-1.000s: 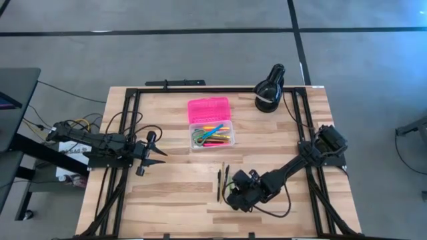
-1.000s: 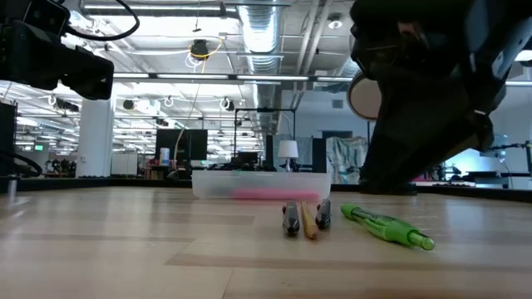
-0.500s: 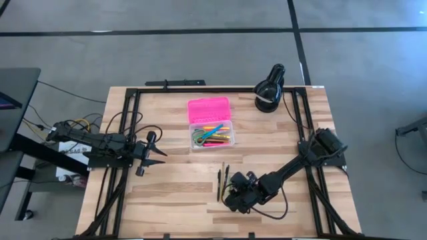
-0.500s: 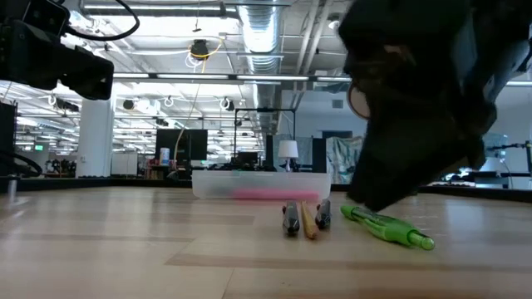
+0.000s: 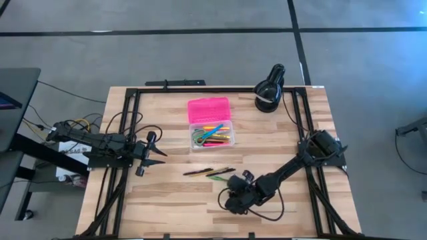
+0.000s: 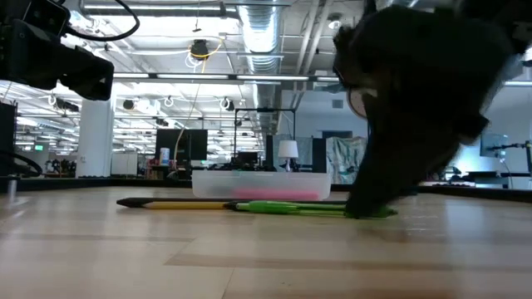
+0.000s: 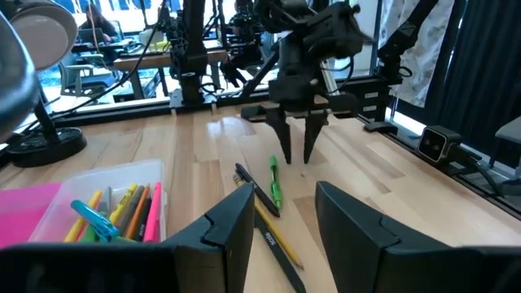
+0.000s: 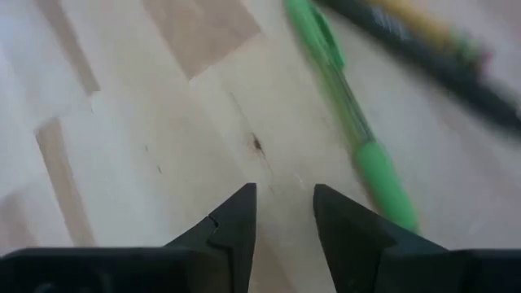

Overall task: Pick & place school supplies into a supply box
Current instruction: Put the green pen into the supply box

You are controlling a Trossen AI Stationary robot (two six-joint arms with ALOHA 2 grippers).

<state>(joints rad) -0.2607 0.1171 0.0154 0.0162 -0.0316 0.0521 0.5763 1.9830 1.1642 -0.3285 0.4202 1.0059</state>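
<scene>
Green pen [image 8: 350, 106] lies just beside the right claw [image 8: 281, 213], seemingly nudged.

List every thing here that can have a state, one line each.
Supply box: open, pink lid flipped back, pens and scissors inside.
Green pen: lying flat on the table, outside the box.
Black pen: lying flat beside the green pen.
Yellow pencil: lying flat among the pens.
Right gripper: jaws open, empty, by the green pen.
Left gripper: jaws open, empty, off to the side.

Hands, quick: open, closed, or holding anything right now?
Left hand: open, empty, waiting at the table's left side.
Right hand: open, empty, beside the green plastic pen.
</scene>
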